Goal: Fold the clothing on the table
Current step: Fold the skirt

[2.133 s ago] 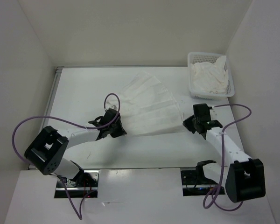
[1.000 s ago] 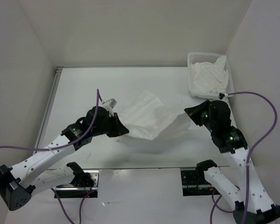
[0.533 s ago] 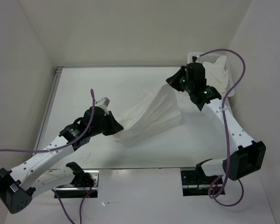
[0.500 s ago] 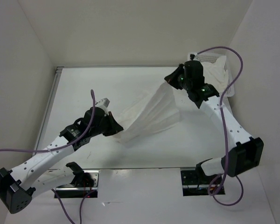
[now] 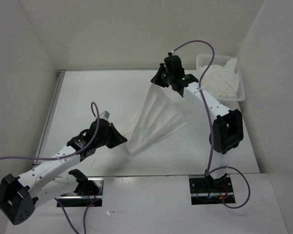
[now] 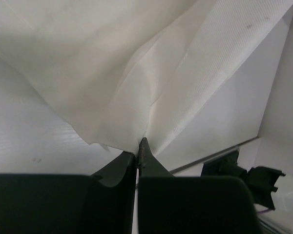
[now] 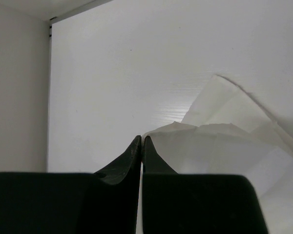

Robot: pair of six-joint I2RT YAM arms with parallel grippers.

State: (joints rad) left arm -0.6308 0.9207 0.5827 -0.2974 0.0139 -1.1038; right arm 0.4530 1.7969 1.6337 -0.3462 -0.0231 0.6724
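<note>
Right claw [image 5: 159,81] is up over the far half of the bench [image 5: 88,92], clenched on a corner of the garment [image 5: 155,117]. The right wrist camera confirms it: both fingers are pressed together, with a white edge of the garment [image 7: 219,146] pinched right at the tips. Bare bench [image 7: 136,63] lies beyond them.

From that raised corner the garment drops toward the near side as a long white triangle, narrow at the top and fanning wide at the bottom. Faint lengthwise creases run down it.

Left claw [image 5: 121,141] sits low at the near left corner of the fan, and it is clenched too. In the left wrist view its tips [image 6: 140,147] are closed on a gathered fold, and the garment [image 6: 136,73] spreads upward from them in sharp creases. So the cloth is stretched between the two claws, in the middle of the bench and a little right of centre. Whether its lower edge touches the surface I cannot tell.

In the far right corner stands a white mesh basket [image 5: 202,61], a crumpled white cloth [image 5: 219,80] heaped inside. It is just beside the right arm and apart from the garment.
</note>
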